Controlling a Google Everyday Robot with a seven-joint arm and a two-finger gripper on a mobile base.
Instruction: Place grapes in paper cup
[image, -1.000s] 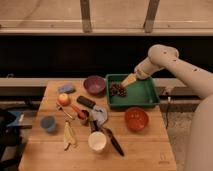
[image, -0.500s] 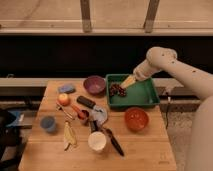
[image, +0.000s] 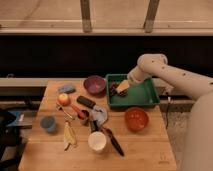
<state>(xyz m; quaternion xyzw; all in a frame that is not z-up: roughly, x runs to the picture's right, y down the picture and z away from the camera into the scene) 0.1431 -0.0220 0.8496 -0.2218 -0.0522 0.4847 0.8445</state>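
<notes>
- Your gripper (image: 121, 88), above the green tray (image: 145, 96), covers part of the grapes (image: 114, 90) under it.
- Behind the gripper, your arm (image: 172, 80) runs off the right edge.

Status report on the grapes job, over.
Gripper above green tray, over the grapes. Paper cup upright, no grapes inside. Orange bowl near the path.

One white arm (image: 186, 82) extends in from the right, past the right edge of the counter (image: 145, 150). A bulky white body segment (image: 200, 130) fills the lower right, just off the front-right corner. The upper link runs up-left to a rounded joint (image: 150, 64) above the back edge. From there a short wrist section angles down-left. The gripper (image: 121, 88) is tan-tipped, pointing down-left, low over the back-right part of the counter, well inboard of the right edge.
</notes>
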